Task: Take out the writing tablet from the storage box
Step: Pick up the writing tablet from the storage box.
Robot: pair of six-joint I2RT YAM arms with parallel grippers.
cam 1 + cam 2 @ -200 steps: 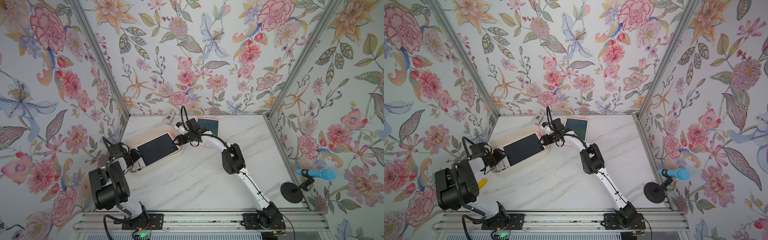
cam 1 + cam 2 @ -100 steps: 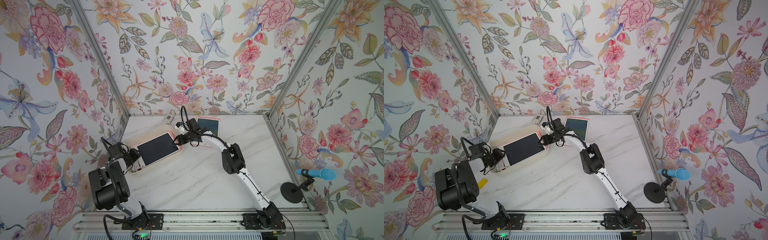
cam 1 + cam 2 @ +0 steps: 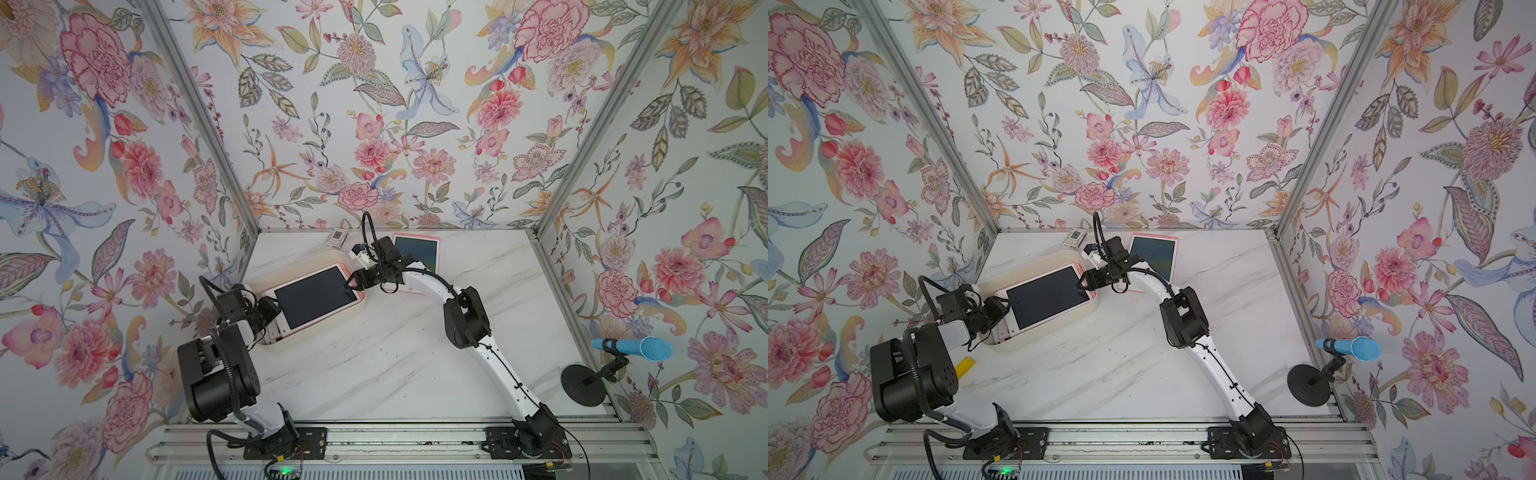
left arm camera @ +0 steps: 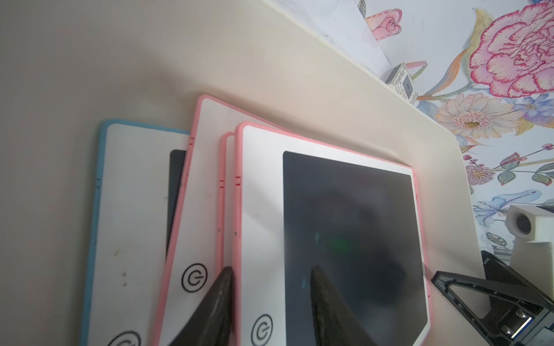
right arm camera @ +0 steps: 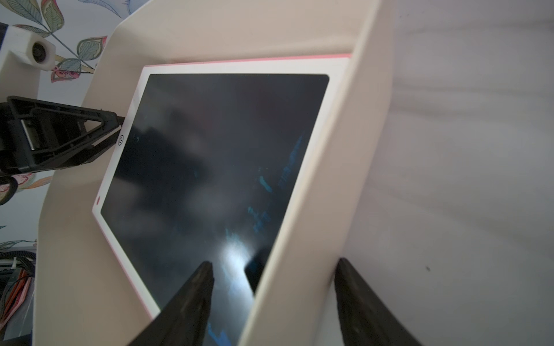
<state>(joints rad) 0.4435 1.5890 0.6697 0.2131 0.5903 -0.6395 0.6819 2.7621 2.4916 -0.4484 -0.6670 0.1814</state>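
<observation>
Cream storage box (image 3: 295, 272) on the tabletop (image 3: 395, 353) holds stacked tablets (image 4: 204, 179); left pincer (image 4: 269, 269), jaws apart, straddles the top writing tablet (image 3: 316, 297) at its edge, right pincer (image 3: 348, 286), jaws parted, straddles the box wall; clamping, then lifting, likely comes next.

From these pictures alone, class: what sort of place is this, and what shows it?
Probably a robot test booth, not a home: two robot arms mounted on a metal rail, flowered wallpaper on framed panels around a marble-look table, and a microphone on a stand.
</observation>
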